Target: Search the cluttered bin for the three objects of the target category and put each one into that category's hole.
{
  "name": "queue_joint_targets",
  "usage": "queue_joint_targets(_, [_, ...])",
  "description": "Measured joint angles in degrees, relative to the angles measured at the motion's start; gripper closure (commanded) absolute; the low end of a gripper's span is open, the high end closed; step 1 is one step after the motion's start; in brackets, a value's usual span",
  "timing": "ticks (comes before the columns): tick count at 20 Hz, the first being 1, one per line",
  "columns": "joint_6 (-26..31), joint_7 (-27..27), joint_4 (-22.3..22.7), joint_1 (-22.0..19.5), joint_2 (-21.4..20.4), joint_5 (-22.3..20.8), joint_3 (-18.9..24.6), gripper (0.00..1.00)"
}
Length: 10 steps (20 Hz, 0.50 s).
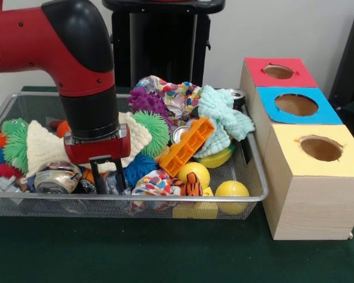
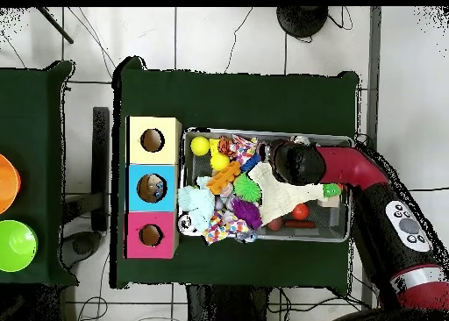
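My gripper (image 1: 110, 180) reaches down into the left front of the wire mesh bin (image 1: 165, 203), its two black fingers (image 1: 98, 174) apart among the clutter, beside a crushed can (image 1: 57, 177) and a blue spiky ball (image 1: 140, 166). Nothing is plainly gripped. A cream cloth (image 1: 44, 144) lies behind it. Right of the gripper lie an orange plastic block (image 1: 189, 144), two yellow balls (image 1: 231, 190), a tiger toy (image 1: 192, 186), a teal cloth (image 1: 221, 118), and green (image 1: 153, 131) and purple (image 1: 147, 100) spiky balls. From overhead the arm's head (image 2: 294, 160) hides the gripper.
Three wooden boxes with round holes stand right of the bin: red (image 1: 278, 72), blue (image 1: 296, 105), yellow (image 1: 320, 148). Overhead, something lies inside the blue box's hole (image 2: 153, 188). The bin (image 2: 346, 142) sits on a green cloth (image 2: 237, 98).
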Motion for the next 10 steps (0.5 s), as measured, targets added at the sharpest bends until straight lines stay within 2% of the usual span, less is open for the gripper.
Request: queue_joint_targets(10, [0.0, 0.0, 7.1, 0.3, -9.0, 0.6, 0.0, 1.0])
